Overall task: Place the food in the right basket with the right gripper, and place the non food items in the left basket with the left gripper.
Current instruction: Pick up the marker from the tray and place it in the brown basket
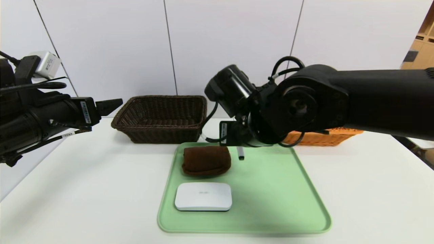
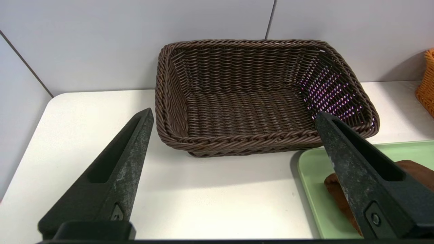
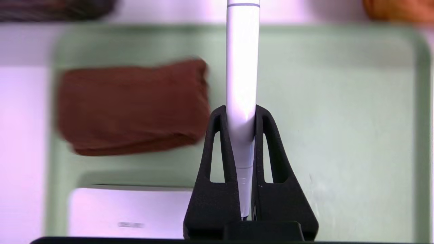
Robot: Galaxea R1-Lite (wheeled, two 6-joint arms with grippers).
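My right gripper (image 3: 241,117) is clenched on the white pen (image 3: 241,67), the fingers (image 3: 217,142) pinching it near one end so most of the barrel sticks out past them. In the head view the pen's dark tip (image 1: 240,156) hangs below my right arm at the centre of the frame, just above the far edge of the green tray (image 1: 271,210).

The trouble is that the pen is no food. If I carry it to the orange-tan basket (image 1: 325,137), half hidden behind my arm at centre right, it lands with the wrong sort. It belongs in the dark brown basket (image 1: 159,118) at upper centre left, and that is work for my left gripper (image 2: 234,118), which hovers at the left edge of the head view with fingers spread wide and holding nothing.

The grip itself worries me too. A smooth round barrel held so near its end could pivot or slip out during a swing, then roll across the bench (image 1: 84,189).

The brown towel (image 1: 206,160) and the white box (image 1: 203,196) lie on the tray's left half, towel behind box. I see no food anywhere.
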